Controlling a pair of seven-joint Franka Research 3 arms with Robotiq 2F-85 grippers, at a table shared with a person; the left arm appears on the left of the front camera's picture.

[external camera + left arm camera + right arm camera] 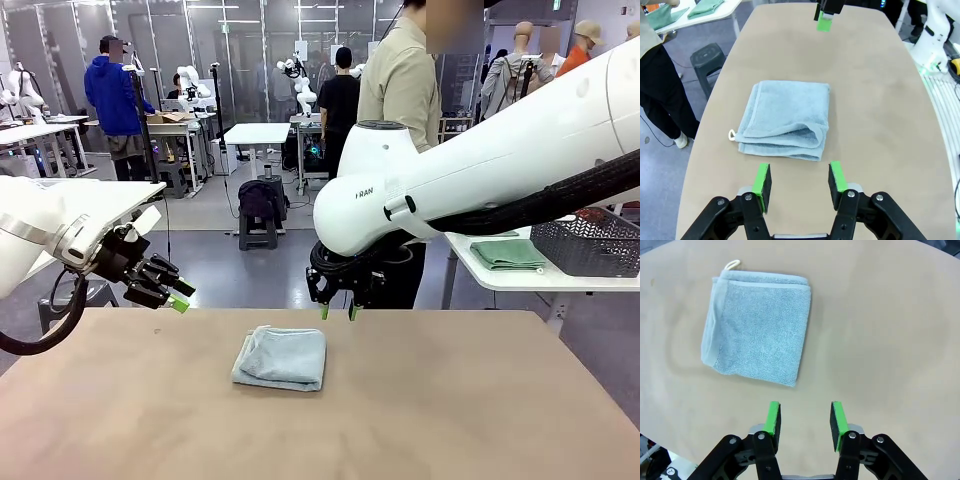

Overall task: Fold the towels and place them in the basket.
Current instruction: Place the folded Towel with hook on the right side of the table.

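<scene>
One folded pale grey-blue towel (281,357) lies in the middle of the brown table (450,420), with a small white loop (732,134) at one corner. My left gripper (180,297) hangs open above the table's far left edge; in its wrist view the towel (785,119) lies just past the empty fingers (799,182). My right gripper (339,311) hovers open over the far edge, behind the towel (757,325), with nothing between its pads (804,421). The dark grey mesh basket (590,240) stands on a white side table at the right.
Dark green folded towels (508,254) lie beside the basket on the white side table (520,278). A person (400,80) stands at the far side, behind my right arm. A black stool (707,55) stands off the table's edge.
</scene>
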